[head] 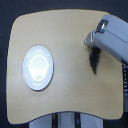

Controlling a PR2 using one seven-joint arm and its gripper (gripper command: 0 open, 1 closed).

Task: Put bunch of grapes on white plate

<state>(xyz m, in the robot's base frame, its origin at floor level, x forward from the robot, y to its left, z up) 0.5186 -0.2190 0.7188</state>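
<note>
A round glossy white plate (38, 67) lies on the light wooden table (70, 95) toward the exterior view's left. Toward the exterior view's right, a small dark cluster, the bunch of grapes (93, 63), hangs or stands just below the tip of my gripper (93, 50). The grey arm reaches in from the upper right corner. The gripper's visible light grey finger stands out from the dark grapes, but I cannot make out whether the fingers are closed on the bunch or whether the grapes touch the table. Plate and grapes are well apart.
The rounded tabletop ends close to the frame's edges. A white and dark stand (65, 120) shows below the table's near edge. More grey arm hardware (124, 82) sits at the right edge.
</note>
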